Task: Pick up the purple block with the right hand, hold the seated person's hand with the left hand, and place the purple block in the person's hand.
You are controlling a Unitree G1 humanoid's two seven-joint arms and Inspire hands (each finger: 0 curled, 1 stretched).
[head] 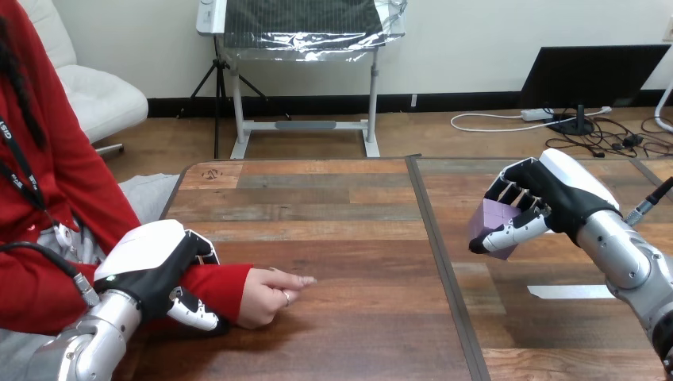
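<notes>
Your right hand (567,194) is gripping the purple block (496,226), left hand (151,266) fingers clasping the person's wrist (222,286); be holding both hands nearly still

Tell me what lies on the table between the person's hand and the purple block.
Head view: just bare table, crossed by its dark seam, lies between the person's hand and the purple block in the right hand.

left hand (155,268): white back shell, black body | right hand (567,195): same | left forearm (99,333), right forearm (627,258): silver
</notes>
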